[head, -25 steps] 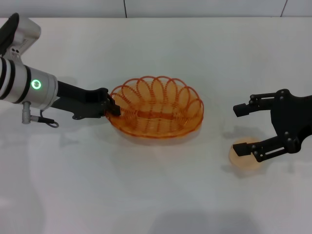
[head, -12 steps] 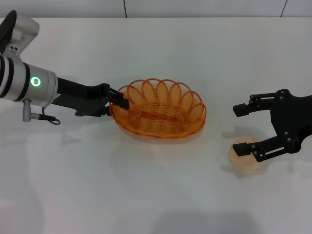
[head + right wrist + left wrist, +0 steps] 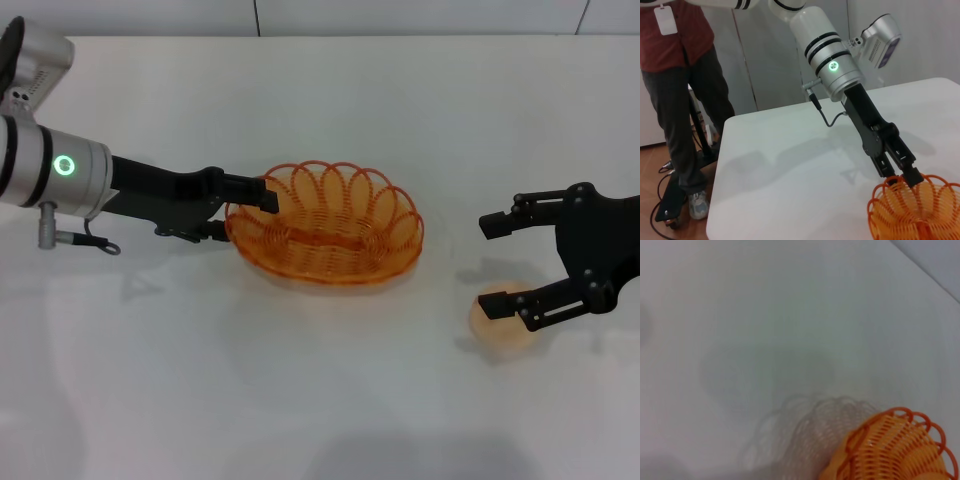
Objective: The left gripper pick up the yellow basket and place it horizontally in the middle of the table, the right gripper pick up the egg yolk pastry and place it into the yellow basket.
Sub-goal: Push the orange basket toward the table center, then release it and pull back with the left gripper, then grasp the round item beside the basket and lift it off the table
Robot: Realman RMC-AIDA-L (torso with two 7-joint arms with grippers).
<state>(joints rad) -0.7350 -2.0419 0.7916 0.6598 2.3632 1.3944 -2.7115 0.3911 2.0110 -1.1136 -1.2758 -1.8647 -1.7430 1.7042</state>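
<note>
Releasing yellow basket (image 3: 325, 225) rim, left gripper (image 3: 250, 200) opened and rose slightly; right gripper (image 3: 505, 265) open, unmoved.

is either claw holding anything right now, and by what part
The left claw has released the yellow basket at its scalloped rim. The right claw is open above the egg yolk pastry, holding nothing.

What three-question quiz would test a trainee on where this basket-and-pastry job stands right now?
1. True or false: the egg yolk pastry already lies inside the yellow basket.
2. Which gripper is at the basket's rim? A. left gripper B. right gripper
3. Fill in: the right gripper's jaws stand ____ above the pastry on the table.

Key
1. False; it sits on the table, apart from the basket.
2. A.
3. Open.
</note>
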